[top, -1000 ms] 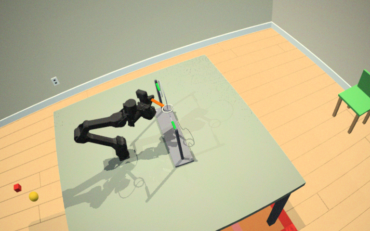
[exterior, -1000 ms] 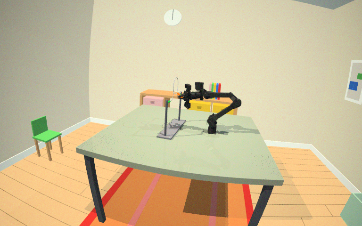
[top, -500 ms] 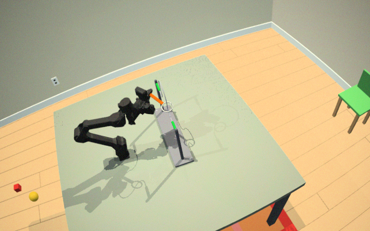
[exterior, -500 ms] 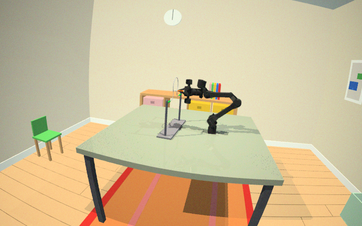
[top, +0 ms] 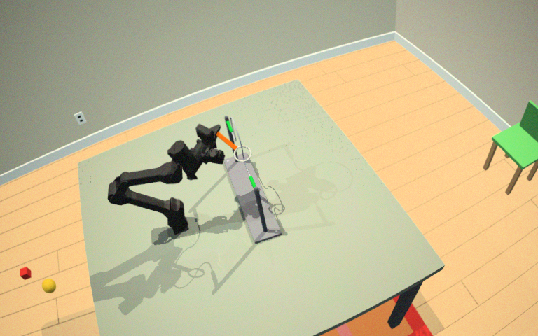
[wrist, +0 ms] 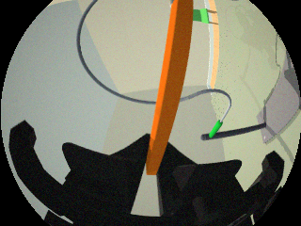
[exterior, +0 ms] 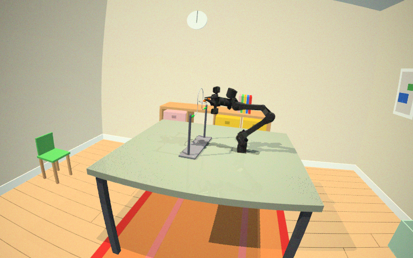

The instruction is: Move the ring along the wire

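Note:
My gripper (top: pixel 217 131) (exterior: pixel 206 99) (wrist: pixel 153 138) is shut on the near end of the orange handle (top: pixel 226 141) (wrist: pixel 174 71). The white ring (top: pixel 242 161) is at the handle's other end, around the grey wire (wrist: pixel 79 42) between the posts in the top view. Whether ring and wire touch cannot be told. One green part (top: pixel 252 181) (exterior: pixel 192 115) is at the near post (top: pixel 260 212) (exterior: pixel 189 137); the other green part (top: pixel 229 126) (exterior: pixel 205 108) (wrist: pixel 215 129) is at the far post (exterior: pixel 205 122) (wrist: pixel 240 132). The ring is beyond the wrist view's top edge.
The posts stand on a grey base plate (top: pixel 238 172) (exterior: pixel 199 145) (wrist: pixel 282 99) on the green table (top: pixel 326 249) (exterior: pixel 157 179). The wire rises in a tall loop between them. A green chair (top: pixel 522 145) (exterior: pixel 53 155) stands on the floor away from the table.

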Robot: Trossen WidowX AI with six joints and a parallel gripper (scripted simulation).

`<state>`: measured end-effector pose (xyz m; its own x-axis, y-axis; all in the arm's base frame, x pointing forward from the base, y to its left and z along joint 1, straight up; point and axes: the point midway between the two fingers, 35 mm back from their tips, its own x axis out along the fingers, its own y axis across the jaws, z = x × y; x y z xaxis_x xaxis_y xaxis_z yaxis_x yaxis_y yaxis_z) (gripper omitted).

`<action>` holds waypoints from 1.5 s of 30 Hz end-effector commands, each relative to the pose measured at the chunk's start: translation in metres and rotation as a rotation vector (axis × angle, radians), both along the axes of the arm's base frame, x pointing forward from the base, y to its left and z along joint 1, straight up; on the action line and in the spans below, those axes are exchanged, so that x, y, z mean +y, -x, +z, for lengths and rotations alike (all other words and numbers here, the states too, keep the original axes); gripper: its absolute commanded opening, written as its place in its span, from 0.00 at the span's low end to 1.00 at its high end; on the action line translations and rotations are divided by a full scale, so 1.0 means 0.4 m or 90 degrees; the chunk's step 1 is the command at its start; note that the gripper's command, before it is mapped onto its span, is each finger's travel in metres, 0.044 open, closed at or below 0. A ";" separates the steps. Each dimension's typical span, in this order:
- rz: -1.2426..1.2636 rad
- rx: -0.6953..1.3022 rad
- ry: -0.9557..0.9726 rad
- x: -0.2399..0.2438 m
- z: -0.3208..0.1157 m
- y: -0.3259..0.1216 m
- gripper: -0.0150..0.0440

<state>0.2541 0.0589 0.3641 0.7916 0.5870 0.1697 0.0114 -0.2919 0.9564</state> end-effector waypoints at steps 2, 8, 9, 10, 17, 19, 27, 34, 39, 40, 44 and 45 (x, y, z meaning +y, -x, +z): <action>0.005 0.007 0.006 -0.005 0.013 -0.001 0.00; 0.006 0.014 0.040 -0.006 0.015 -0.001 0.00; 0.003 0.016 0.043 -0.005 0.015 -0.003 0.00; -0.001 0.018 0.046 -0.004 0.015 -0.005 0.00; -0.045 0.039 0.104 0.008 0.012 -0.027 0.00; -0.046 0.041 0.121 0.008 0.009 -0.027 0.00; -0.049 0.047 0.195 0.010 -0.004 -0.028 0.00; -0.051 0.052 0.261 0.011 -0.017 -0.028 0.00; -0.053 0.054 0.307 0.010 -0.026 -0.028 0.00; -0.054 0.055 0.317 0.010 -0.028 -0.028 0.00; -0.055 0.057 0.354 0.009 -0.035 -0.028 0.00; -0.056 0.057 0.363 0.009 -0.036 -0.028 0.00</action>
